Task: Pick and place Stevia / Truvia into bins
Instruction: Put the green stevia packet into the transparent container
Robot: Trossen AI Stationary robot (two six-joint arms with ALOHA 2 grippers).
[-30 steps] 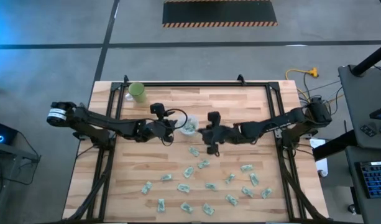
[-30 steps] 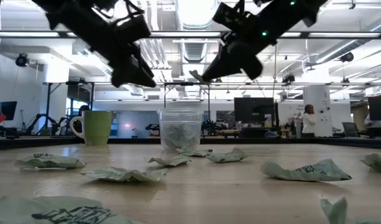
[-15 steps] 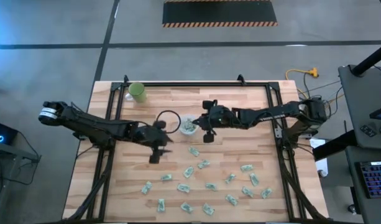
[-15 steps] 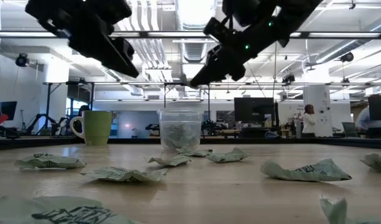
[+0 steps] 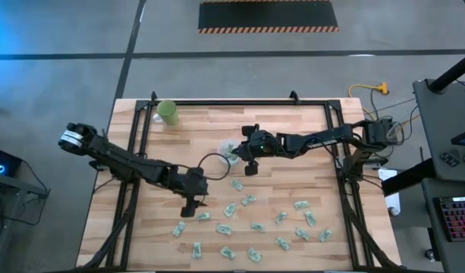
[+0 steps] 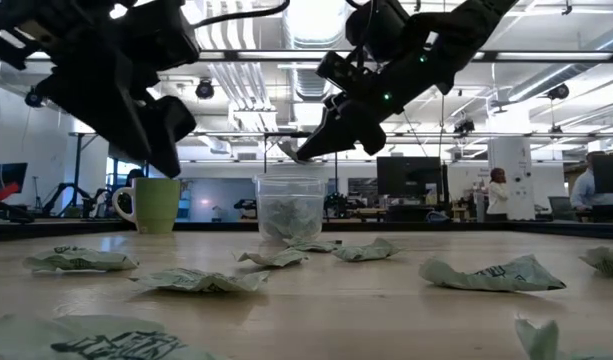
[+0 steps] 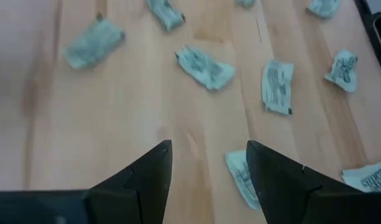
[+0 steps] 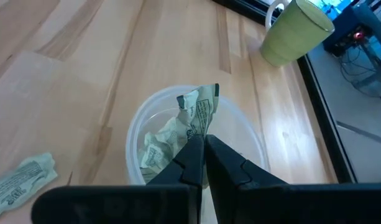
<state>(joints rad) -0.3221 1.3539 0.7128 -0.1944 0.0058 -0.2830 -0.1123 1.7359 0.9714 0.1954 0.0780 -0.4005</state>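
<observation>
The right gripper (image 8: 204, 144) hangs just above the clear cup (image 8: 196, 134), which stands near the middle of the wooden counter (image 5: 293, 136), a little toward its far side. Its jaws are closed on a crumpled pale green and white packet (image 8: 201, 112), pinched at its lower end so that the rest of it sticks out past the fingertips, over the mouth of the cup. More packets (image 8: 158, 149) already lie inside the cup, showing through its translucent wall in the low view (image 6: 289, 213).

In the high view the right gripper (image 5: 246, 152) sits directly at the right side of the cup (image 5: 230, 152), with the arm stretching away to the right edge of the counter.

The left gripper (image 5: 191, 205) is over the near-left part of the counter, well apart from the cup, with its jaws open and nothing between them. Its wrist camera looks down past the two dark fingers (image 7: 146, 180) at bare wood with loose packets around; one packet (image 7: 243, 180) lies just beside the inner edge of one finger, partly hidden by it.

Many loose packets (image 5: 251, 227) are scattered across the near half of the counter, mostly from the middle to the right, each lying flat or slightly crumpled and apart from its neighbours. An opaque light-green mug (image 5: 168, 112) stands at the far-left corner of the counter, well away from both grippers.
</observation>
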